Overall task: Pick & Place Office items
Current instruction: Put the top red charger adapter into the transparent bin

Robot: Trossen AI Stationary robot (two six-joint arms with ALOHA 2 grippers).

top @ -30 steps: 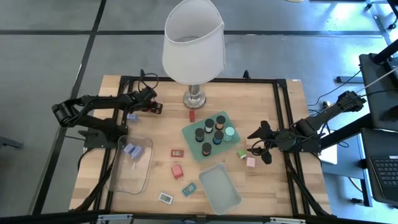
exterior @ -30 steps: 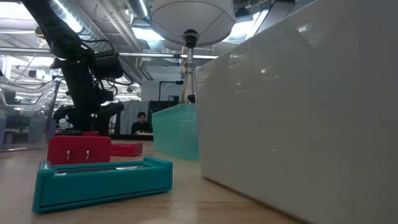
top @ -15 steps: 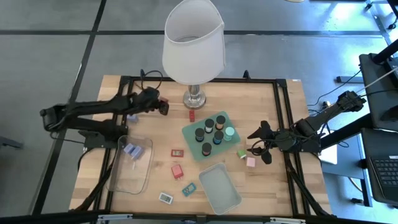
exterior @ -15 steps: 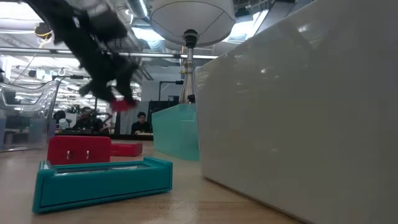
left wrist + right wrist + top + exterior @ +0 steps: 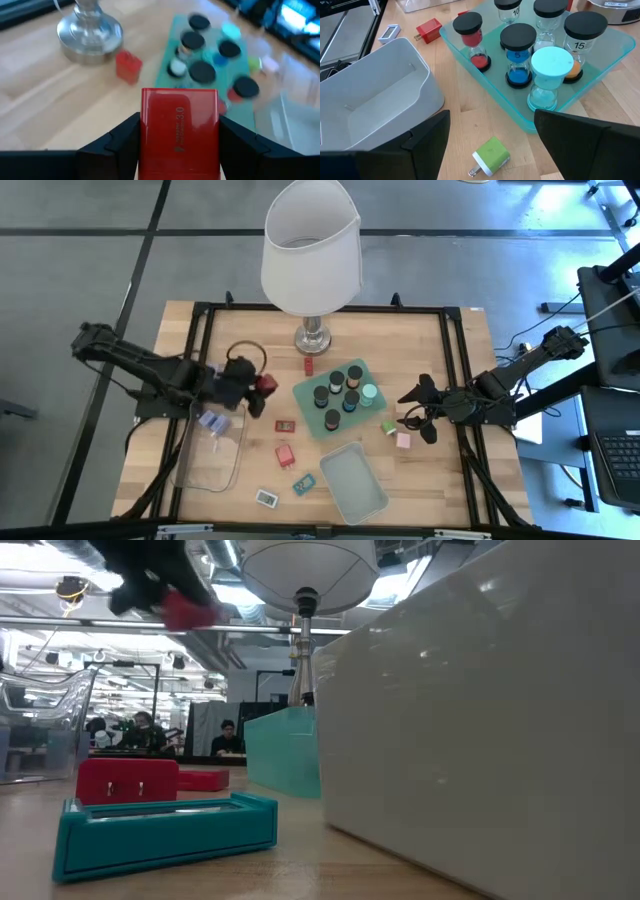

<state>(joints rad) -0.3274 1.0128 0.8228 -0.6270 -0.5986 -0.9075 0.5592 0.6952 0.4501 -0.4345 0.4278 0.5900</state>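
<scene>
My left gripper (image 5: 258,389) is shut on a red block (image 5: 180,120) marked "3.0", above the table between the clear bin (image 5: 205,455) and the mint tray (image 5: 305,395). The low view shows that block (image 5: 188,612) high up at the left. The tray holds several dark-topped sand timers (image 5: 519,50). Loose on the wood lie a small red block (image 5: 309,365), flat red (image 5: 285,425), teal (image 5: 305,483) and white (image 5: 266,497) pieces, a green block (image 5: 491,154) and a pink block (image 5: 403,440). My right gripper (image 5: 418,410) hangs open at the right, above the green block. My left gripper pinches the red block by two opposite sides (image 5: 148,135), one finger (image 5: 117,142) on each. The fingers slant downward, coming from the table's left. The block is lifted clear of the table, its printed face up.
A white-shaded lamp (image 5: 310,245) stands at the far middle on a metal base (image 5: 314,338). A pale tray (image 5: 353,482) sits near the front edge. Lavender blocks (image 5: 210,420) lie in the clear bin. A black frame (image 5: 450,320) rims the table.
My left gripper has lifted the red block off the far-left part of the table beside the lamp. It has risen and swung toward the near edge, turning as it went. It now stands by the bin's far end. My right arm has kept still.
</scene>
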